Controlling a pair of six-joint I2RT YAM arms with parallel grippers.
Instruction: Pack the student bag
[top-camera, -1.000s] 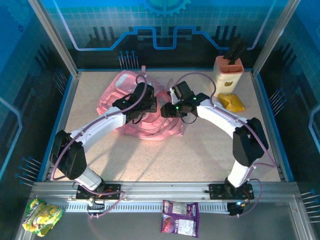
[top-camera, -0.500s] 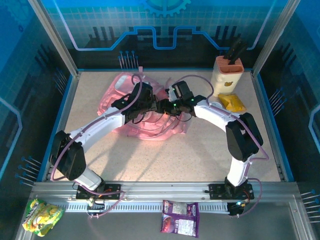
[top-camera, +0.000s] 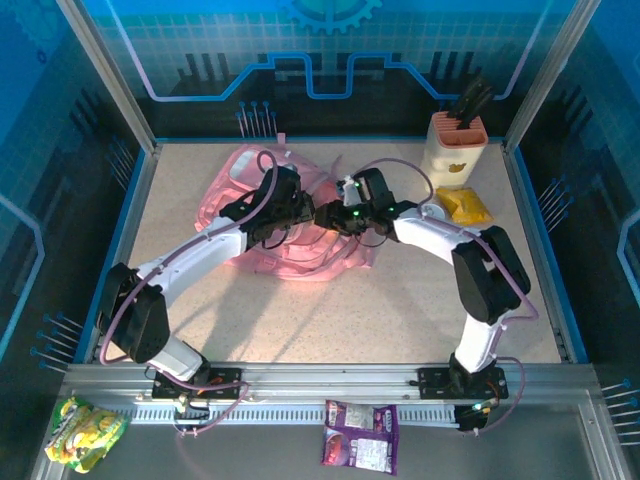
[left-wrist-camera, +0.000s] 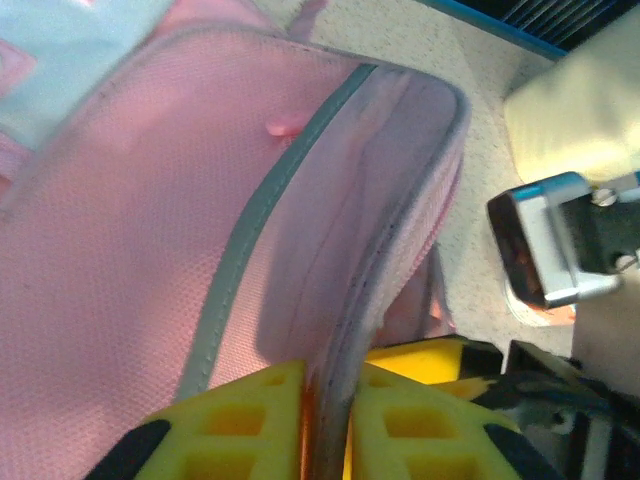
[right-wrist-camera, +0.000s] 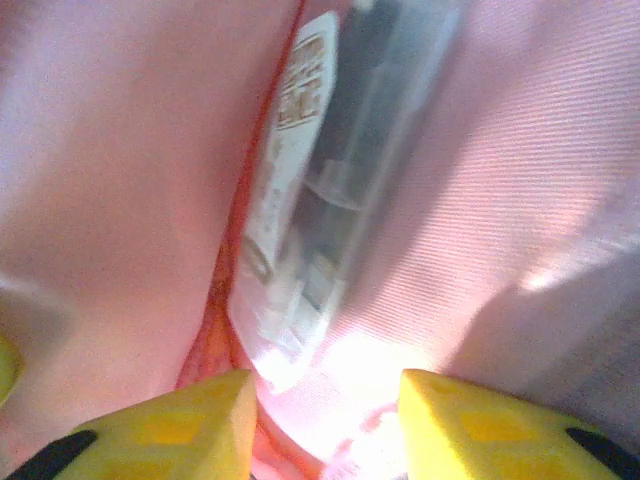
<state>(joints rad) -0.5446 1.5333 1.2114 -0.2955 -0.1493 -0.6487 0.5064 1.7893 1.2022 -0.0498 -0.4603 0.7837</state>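
The student bag is a soft pink backpack lying at the back middle of the table. My left gripper is at its right side. In the left wrist view its yellow fingers are on either side of the bag's grey-edged opening rim, and the left gripper is opening. My right gripper reaches into the opening from the right. In the right wrist view it stands open inside the pink lining. A clear packet with a white label lies just ahead of the right gripper's fingertips.
A cream holder with an orange top stands at the back right, with a yellow packet in front of it. Beyond the near rail lie a yellow-green snack bag and a purple one.
My right gripper has moved left, into the bag's opening next to the left gripper. The left gripper has stayed in place with the rim.
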